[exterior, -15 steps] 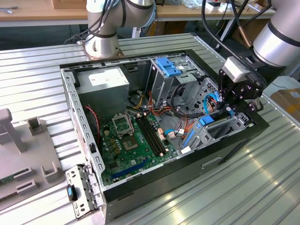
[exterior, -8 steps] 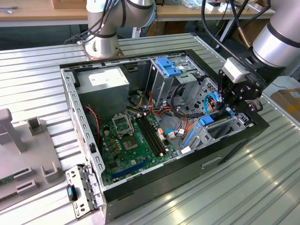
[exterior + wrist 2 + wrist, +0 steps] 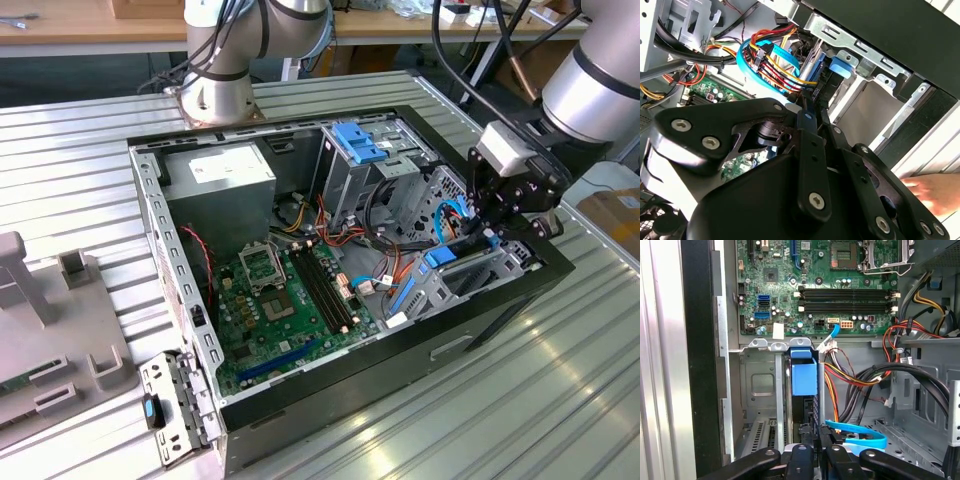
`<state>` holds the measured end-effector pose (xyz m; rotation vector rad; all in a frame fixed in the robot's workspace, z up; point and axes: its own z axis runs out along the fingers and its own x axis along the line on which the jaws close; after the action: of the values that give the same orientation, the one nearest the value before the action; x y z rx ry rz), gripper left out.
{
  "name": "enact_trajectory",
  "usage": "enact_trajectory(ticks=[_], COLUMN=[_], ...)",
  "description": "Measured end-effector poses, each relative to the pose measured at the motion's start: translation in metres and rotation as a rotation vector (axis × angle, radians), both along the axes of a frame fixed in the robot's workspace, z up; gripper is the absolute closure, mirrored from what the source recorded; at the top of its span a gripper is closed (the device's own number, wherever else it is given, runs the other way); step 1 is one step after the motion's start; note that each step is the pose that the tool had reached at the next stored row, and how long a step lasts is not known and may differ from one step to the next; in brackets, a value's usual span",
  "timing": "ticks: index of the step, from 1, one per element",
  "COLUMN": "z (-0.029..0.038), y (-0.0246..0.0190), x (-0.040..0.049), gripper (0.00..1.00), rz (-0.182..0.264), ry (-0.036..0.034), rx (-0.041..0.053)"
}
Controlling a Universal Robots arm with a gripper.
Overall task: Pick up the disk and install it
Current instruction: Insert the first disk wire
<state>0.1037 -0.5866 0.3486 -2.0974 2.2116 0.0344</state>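
Seating the disk edgewise in the case's drive bay; gripper fingers clamped together on it; pressing home seems needed.

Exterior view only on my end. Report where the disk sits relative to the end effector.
Observer: In the first wrist view, the disk stands on edge in a slot of the grey drive bay. Its blue carrier is directly ahead of the end effector.
Operator: Now check outside the case for anything near the arm.
Observer: In the second wrist view, a person's hand is just outside the black case wall, on the side where the end effector is working.
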Motion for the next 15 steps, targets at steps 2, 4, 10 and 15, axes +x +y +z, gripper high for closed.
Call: enact_trajectory(ticks=[2, 4, 10, 15], z=[-0.0006, -0.0018, -0.0059, -0.0074], y=[0.0, 0.0, -0.0004, -0.0005], x=[0.0, 0.0, 0.0, 0.0], gripper=[0.84, 0.84, 0.84, 0.84], rz=[0.0, 0.0, 0.001, 0.001], ry=[0.0, 0.0, -0.0002, -0.0001], rx=[0.0002, -0.0003, 0.0, -0.0004])
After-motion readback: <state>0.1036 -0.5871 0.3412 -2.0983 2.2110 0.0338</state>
